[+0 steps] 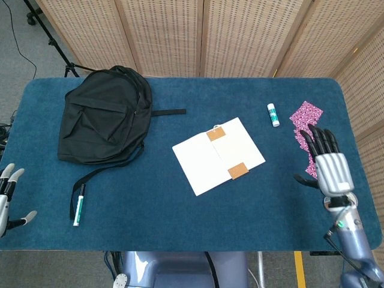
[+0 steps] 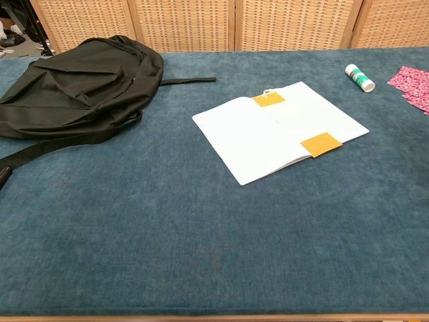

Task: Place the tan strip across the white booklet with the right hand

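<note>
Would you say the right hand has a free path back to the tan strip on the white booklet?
Probably yes. The right hand is open at the table's right edge, and only flat pink pieces and bare blue cloth lie between it and the tan strip on the white booklet.

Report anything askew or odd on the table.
Nothing damaged or spilled. The booklet lies at an angle to the table edge, with the strip across it, its tan ends showing at both edges.

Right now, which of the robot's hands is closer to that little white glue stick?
The right hand. It hovers open near the table's right edge, just below and right of the glue stick. The left hand sits at the far left edge, across the whole table.
</note>
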